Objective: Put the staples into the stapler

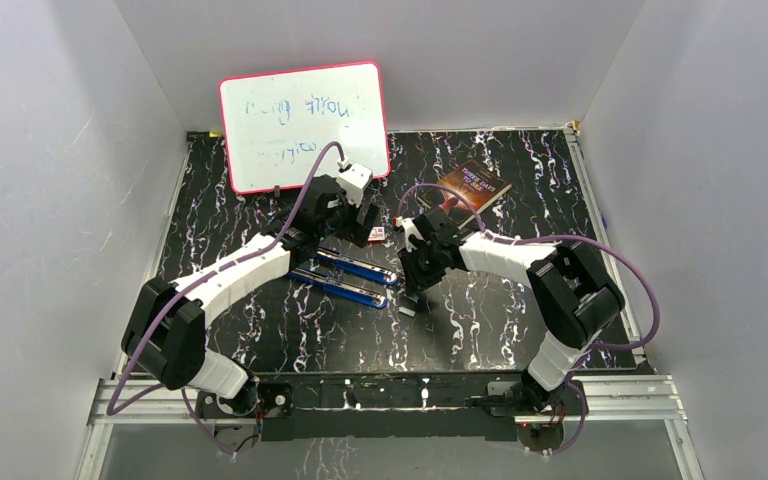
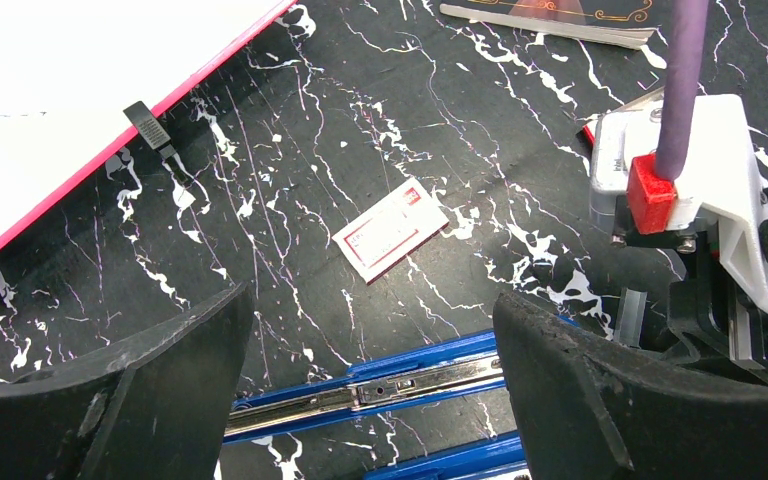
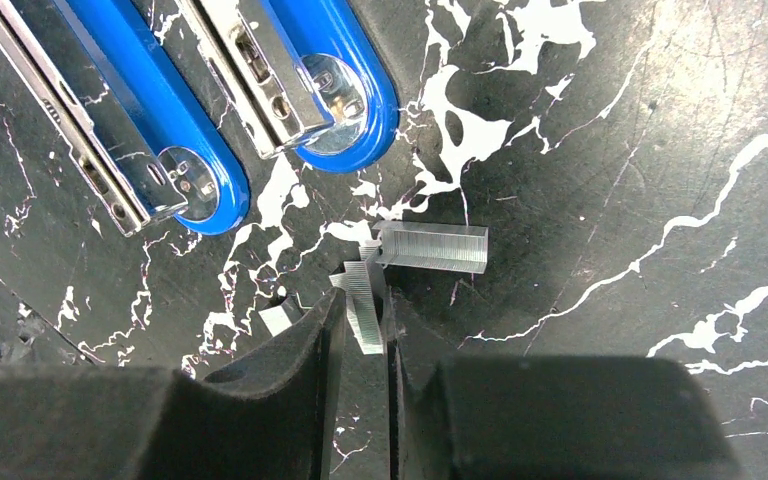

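– Staples [image 3: 360,290], where are they sitting?
– One short grey strip stands on edge between the fingers of the right gripper [image 3: 363,312], which is closing onto it just above the black marbled table [image 3: 610,150]. A second strip [image 3: 430,247] lies flat on the table, touching the far end of the first one.
– And the staplers [image 3: 332,75]?
– Two blue ones, lying side by side with the metal channels facing up. Their rounded ends are near the strips but not touching them.
– What about the other arm?
– The left gripper [image 2: 372,335] hangs over the staplers with its jaws spread wide, and one blue rail shows in the gap between them.
– Anything else around?
– A small white box [image 2: 392,228] with a red label lies flat beyond the staplers, apart from them. A whiteboard [image 1: 300,125] leans at the back wall, and a dark book [image 1: 473,186] lies to its right
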Robot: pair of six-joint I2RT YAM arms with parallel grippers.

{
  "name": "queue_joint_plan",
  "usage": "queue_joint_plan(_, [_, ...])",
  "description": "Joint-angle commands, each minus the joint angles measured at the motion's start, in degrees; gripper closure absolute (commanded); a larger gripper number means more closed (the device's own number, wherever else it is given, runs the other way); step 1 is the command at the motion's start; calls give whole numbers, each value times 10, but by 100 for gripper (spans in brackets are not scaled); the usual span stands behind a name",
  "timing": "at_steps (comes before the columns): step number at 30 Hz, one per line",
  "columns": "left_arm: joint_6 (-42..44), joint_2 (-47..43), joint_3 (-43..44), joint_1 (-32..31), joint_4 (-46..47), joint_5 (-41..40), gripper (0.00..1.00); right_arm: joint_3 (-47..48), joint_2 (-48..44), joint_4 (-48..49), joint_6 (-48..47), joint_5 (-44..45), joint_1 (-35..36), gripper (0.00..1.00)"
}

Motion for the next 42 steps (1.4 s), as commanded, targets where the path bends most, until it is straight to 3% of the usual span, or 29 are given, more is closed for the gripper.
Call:
queue_joint_plan(1, [5,-2,19,0,-5,6,11,25,3,-1,-11,-1,4,72])
queue_joint_plan(13, [6,-2,19,0,-5,6,11,28,-2,-7,-12,14,9,81])
queue_joint_plan(42, [7,1,20,-1,-6,6,11,52,-45,-92,-31,179,16,82])
